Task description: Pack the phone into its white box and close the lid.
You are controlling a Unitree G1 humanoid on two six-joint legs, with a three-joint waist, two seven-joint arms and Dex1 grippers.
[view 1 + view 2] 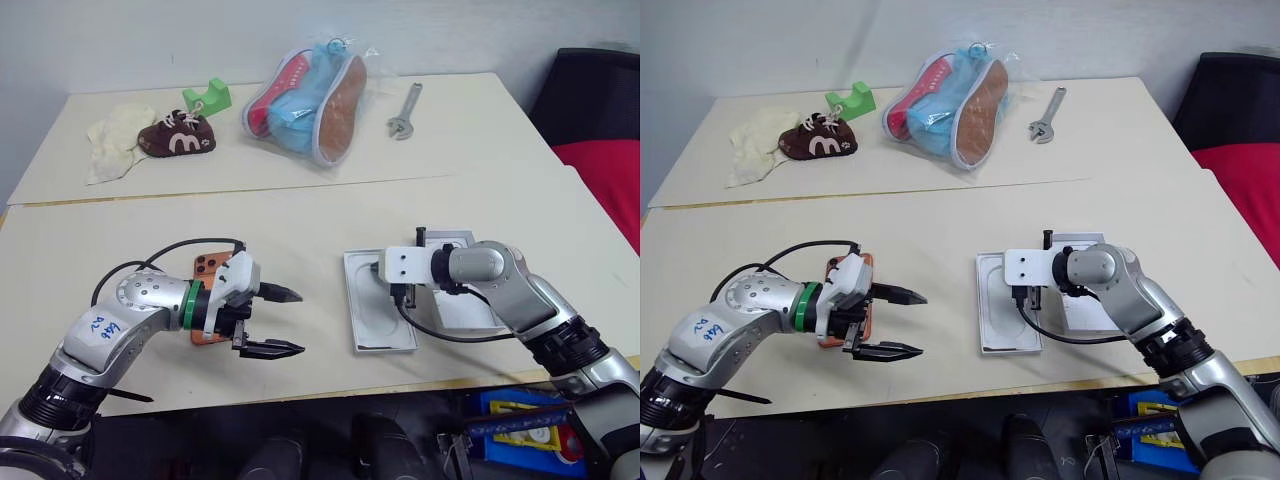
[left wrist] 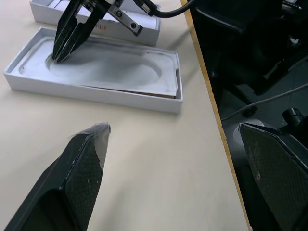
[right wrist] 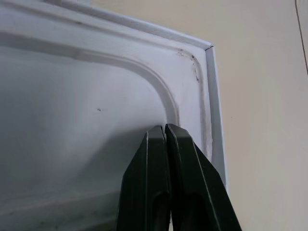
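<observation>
- Left eye view: we see the left gripper (image 1: 272, 320) with its fingers wide apart and nothing between them, hovering over bare tabletop (image 1: 120, 230). The phone (image 1: 207, 268) lies flat just behind that wrist, mostly hidden by it. The tray with the flat white insert (image 1: 372, 310) sits further right, well apart from the phone.
- Right eye view: the right gripper (image 1: 1028, 296) reaches down into that tray. A second white tray (image 1: 1085, 310) lies just beyond, under the right forearm; whether it is the white box or the lid we cannot tell.
- Left wrist view: the right fingers (image 2: 67, 38) are pressed together, tips down at one end of the insert's oval recess.
- Right wrist view: the fingers are shut on nothing, tips resting on or just above the insert near its corner; contact unclear.
- Judgement: packing not yet started. Phone still out, insert apparently in the way, lid not closed.
</observation>
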